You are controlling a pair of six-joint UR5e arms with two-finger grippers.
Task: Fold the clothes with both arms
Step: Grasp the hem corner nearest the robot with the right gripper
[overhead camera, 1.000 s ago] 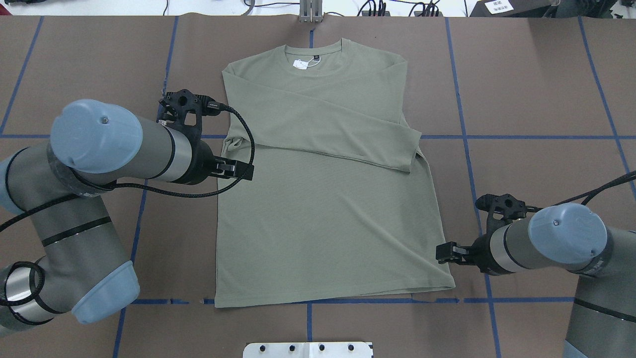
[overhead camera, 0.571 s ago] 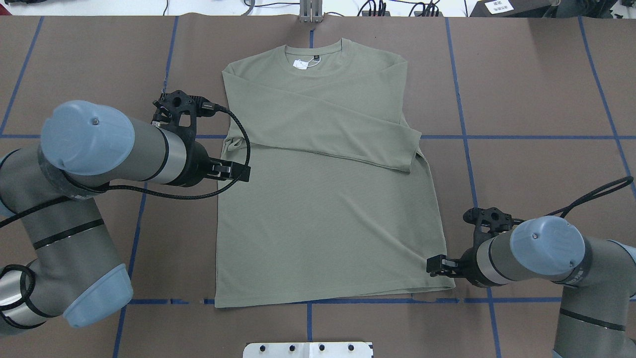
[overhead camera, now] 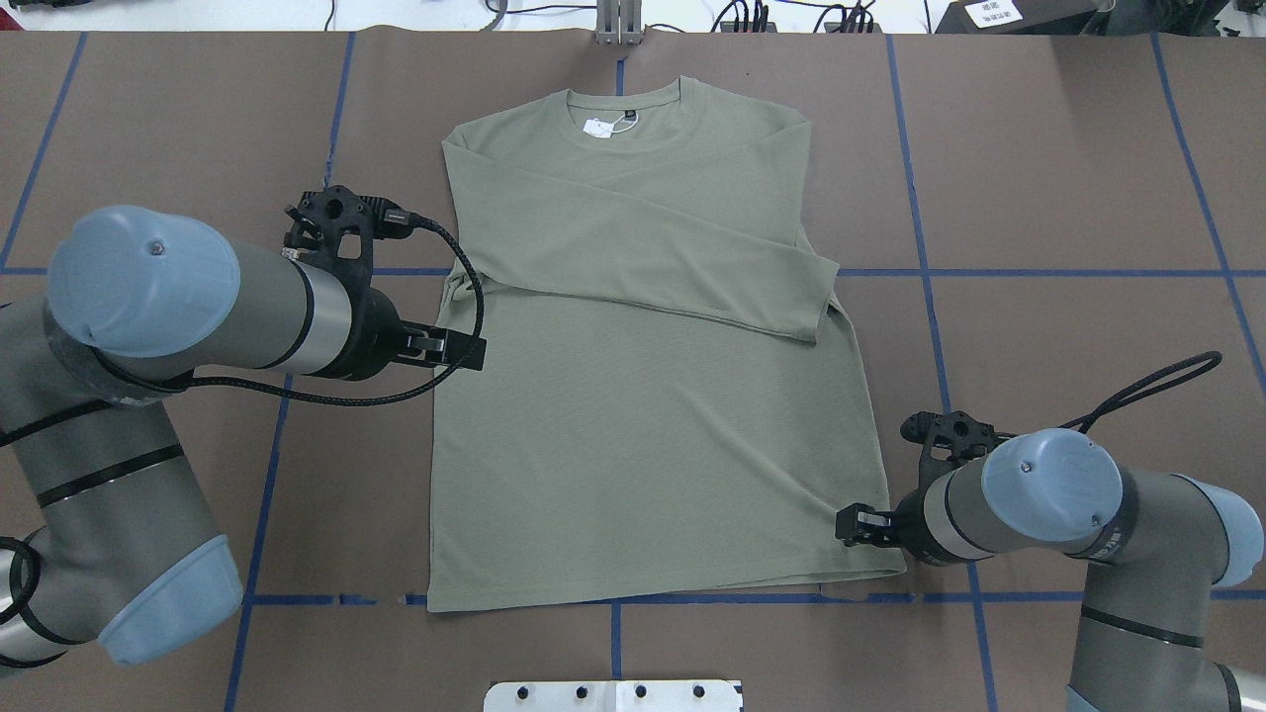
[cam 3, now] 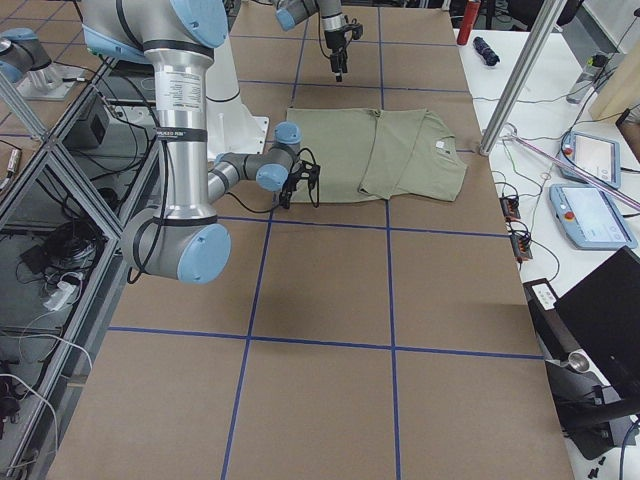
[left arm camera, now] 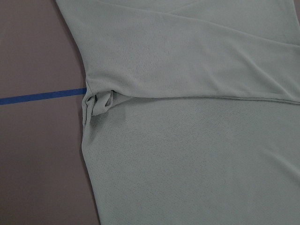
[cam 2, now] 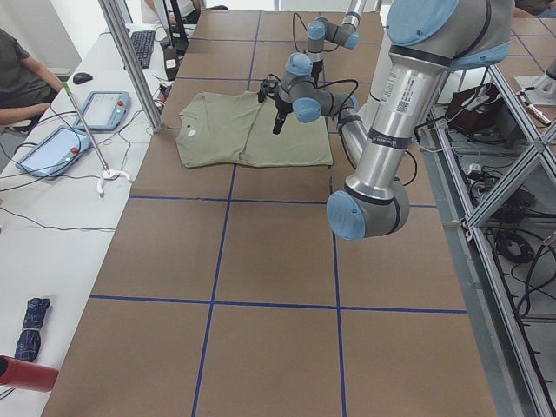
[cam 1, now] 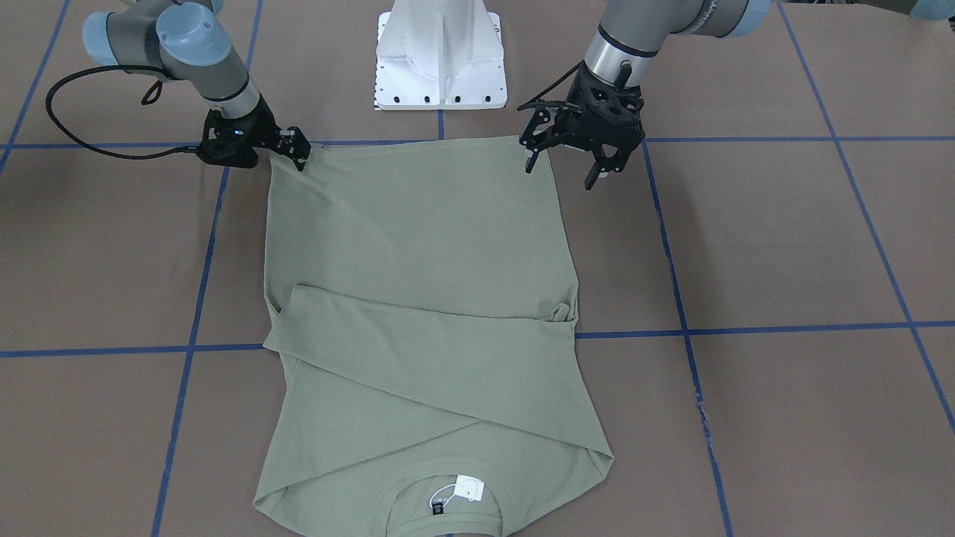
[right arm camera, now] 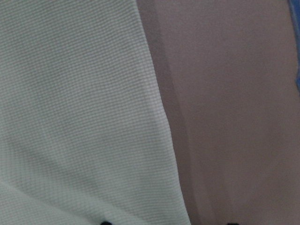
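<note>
The olive-green shirt (overhead camera: 643, 445) lies flat on the brown table with its collar far from the robot. Both sleeves are folded across the chest, and a white hang tag (cam 1: 466, 488) sits at the neck. My left gripper (cam 1: 559, 173) hangs open above the table near the middle of the shirt's side edge, by the folded sleeve, with nothing between its fingers. It also shows in the overhead view, left gripper (overhead camera: 463, 351). My right gripper (cam 1: 298, 156) is low at the hem corner on its side, right gripper (overhead camera: 849, 524). Its tips stand apart astride the shirt's side edge (right arm camera: 159, 117) in the right wrist view.
The white pedestal base (cam 1: 440, 60) stands just behind the hem. Blue tape lines (overhead camera: 1039, 272) grid the table. A metal post (overhead camera: 618, 25) rises at the far edge. Beyond that edge is a side bench with tablets (cam 2: 52, 148) and a seated person (cam 2: 17, 69).
My right gripper has moved in and down to the shirt's hem corner. My left arm has drawn back a little toward the robot and outward.
</note>
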